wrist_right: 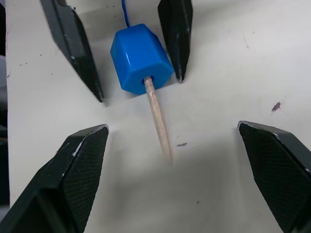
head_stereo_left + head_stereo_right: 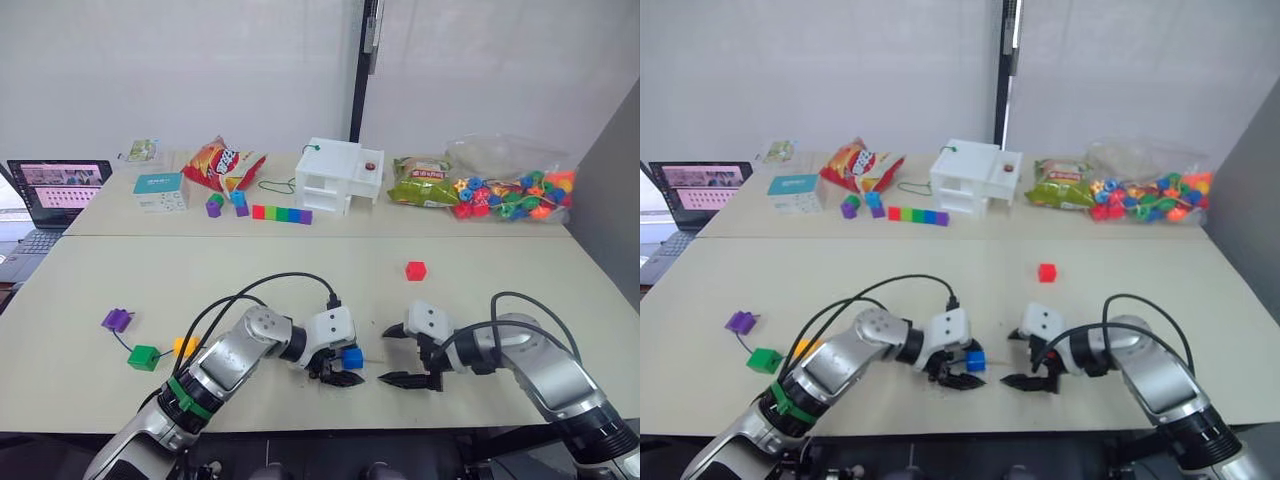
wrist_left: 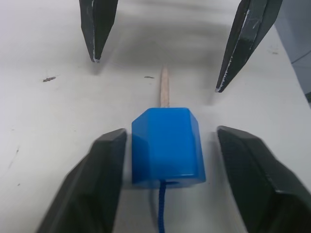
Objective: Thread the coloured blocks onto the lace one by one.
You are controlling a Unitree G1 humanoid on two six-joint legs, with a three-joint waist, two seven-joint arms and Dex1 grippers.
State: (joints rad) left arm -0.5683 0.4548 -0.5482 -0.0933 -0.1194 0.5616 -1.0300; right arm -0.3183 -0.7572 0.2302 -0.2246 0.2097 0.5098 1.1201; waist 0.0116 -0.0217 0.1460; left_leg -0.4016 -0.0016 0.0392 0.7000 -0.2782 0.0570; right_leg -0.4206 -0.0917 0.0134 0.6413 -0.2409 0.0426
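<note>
Our arms are silver-grey metal with black joints and looping black cables; the left arm carries a green band. Each white wrist block ends in a tool of two black tapered fingers: left tool [image 2: 337, 369], right tool [image 2: 407, 356]

A block [image 3: 166, 145] sits on the table [image 2: 300, 270] between my left fingers [image 3: 87, 194]; the lace's tip [image 1: 158, 119] pokes out toward my right gripper [image 2: 408, 355], just beside it.
</note>
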